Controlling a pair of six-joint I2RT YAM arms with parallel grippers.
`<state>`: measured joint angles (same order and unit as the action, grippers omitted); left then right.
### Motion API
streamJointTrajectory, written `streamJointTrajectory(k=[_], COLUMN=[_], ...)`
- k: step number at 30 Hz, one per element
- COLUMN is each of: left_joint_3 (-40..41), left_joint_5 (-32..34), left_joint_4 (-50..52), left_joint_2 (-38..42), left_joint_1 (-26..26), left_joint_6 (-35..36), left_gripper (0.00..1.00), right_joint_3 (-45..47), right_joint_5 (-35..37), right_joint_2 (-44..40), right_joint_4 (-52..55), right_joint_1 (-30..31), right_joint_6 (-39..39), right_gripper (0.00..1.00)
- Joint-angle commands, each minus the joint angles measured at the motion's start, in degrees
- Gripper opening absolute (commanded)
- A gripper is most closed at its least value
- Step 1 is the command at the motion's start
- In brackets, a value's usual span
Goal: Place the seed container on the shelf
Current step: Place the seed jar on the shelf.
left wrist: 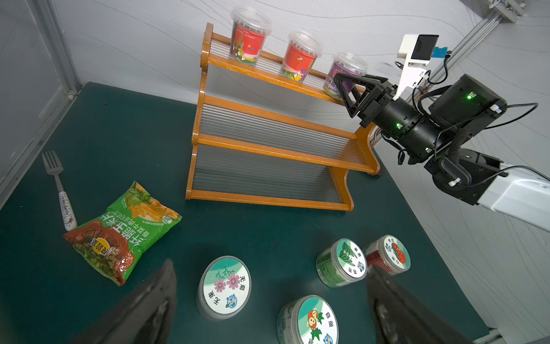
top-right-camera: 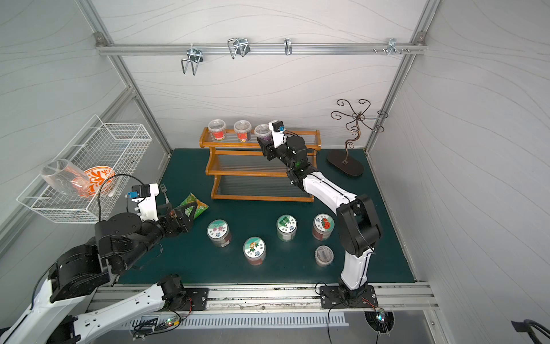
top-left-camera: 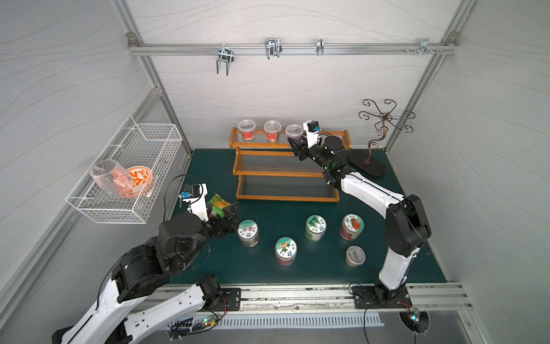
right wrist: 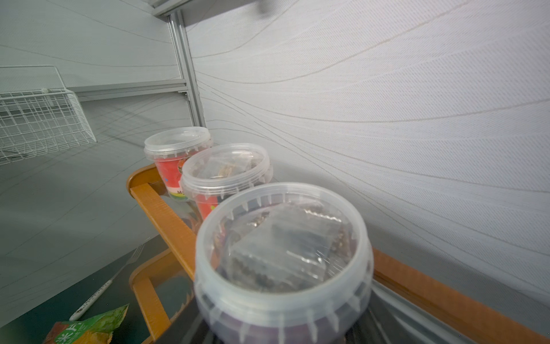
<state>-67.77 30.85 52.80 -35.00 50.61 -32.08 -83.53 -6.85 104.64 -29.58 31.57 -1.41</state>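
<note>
"As the right gripper point(left wrist: 342, 89) reaches the back of the shelf point(top-left-camera: 276, 173), what does it hold?" asks the student.

"The seed container point(right wrist: 282, 247): purple label, clear lid, packets visible inside. The jaws stand about half open and close on its lower body, one on either side, as the left wrist view shows. The container is at the top tier point(left wrist: 262, 76), third in a row with a red container point(top-left-camera: 247, 131) and a second red container point(top-left-camera: 272, 131), near them but not touching."

"So the placing is done?"

"Nearly, by my reading. The carry and the lining-up look complete. Whether the base bears on the ribbed surface or hangs just above it cannot be told from these views. The right wrist view shows the lid and the orange rail beside it, but not the base. What is left: set the container down if it is not down, open the jaws, and draw the arm back without tipping it or nudging its neighbour."

"And the left gripper point(left wrist: 269, 269)?"

"Jaws spread wide, nothing between them. It hovers over the green mat point(top-left-camera: 321, 268), just beside a flower-lidded jar point(left wrist: 224, 287), well apart from the shelf, and appears to take no part in this step."
</note>
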Motion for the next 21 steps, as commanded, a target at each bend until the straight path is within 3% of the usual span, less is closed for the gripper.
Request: streamJointTrajectory(k=[1,21], left_joint_3=[0.0,0.7], left_joint_5=[1.1,1.1], left_joint_4=[-3.2,-4.2], left_joint_2=[-0.6,-2.1], left_joint_1=[-0.3,-0.3], left_joint_6=[1.1,1.1], left_gripper=[1.00,1.00], right_joint_3=[-1.8,-4.1], right_joint_5=[0.7,-1.0], right_joint_2=[1.1,4.4], right_joint_4=[-0.1,0.1], right_joint_1=[-1.2,-3.1], right_joint_6=[0.7,-0.6], right_gripper=[0.59,0.59])
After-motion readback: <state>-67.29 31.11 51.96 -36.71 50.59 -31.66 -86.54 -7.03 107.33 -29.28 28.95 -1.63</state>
